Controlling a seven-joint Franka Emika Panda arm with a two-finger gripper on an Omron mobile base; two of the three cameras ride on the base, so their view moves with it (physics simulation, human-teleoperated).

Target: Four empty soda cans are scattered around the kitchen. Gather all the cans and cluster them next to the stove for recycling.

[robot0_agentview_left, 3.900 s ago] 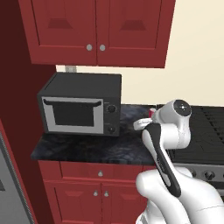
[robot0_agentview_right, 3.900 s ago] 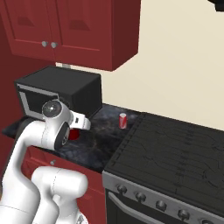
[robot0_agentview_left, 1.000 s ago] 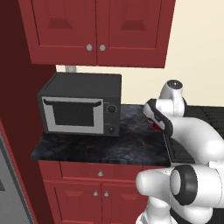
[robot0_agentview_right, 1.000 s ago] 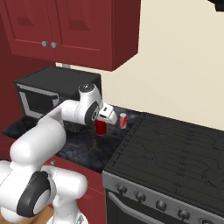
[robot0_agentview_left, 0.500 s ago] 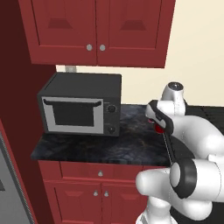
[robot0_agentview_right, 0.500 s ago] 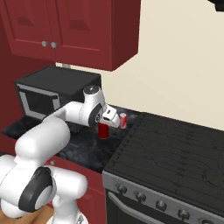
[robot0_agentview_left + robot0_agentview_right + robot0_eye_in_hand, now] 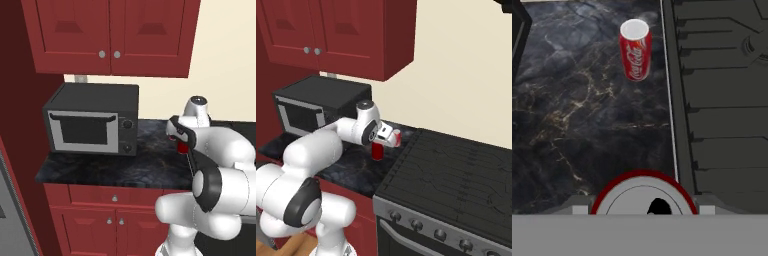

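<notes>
You are looking at a black marbled counter (image 7: pixel 572 115) with a stove (image 7: pixel 456 175) directly at its side. A red can (image 7: pixel 635 49) stands upright on the counter, close against the stove's edge, its silver top closed. A second red can (image 7: pixel 377 150) is held in the gripper (image 7: pixel 387 139); in the hand view its silver top (image 7: pixel 644 200) sits right under the camera, between the two fingers, with the drinking hole visible. The jaws are closed on this can's sides. The held can is upright and low over the counter, just beside the stove's near-left corner; whether its base touches the stone cannot be told. In the left base view a sliver of this red can (image 7: pixel 183 148) shows under the hand. The two cans stand near each other but apart.

The microwave (image 7: pixel 92 125) sits further left on the counter, door shut, contents not visible. The upper cabinets (image 7: pixel 110 35) are shut.

Compared with one second ago, the held can is lower. Compared with the oldest frames, the hand has carried the can from in front of the microwave across to the stove side.
</notes>
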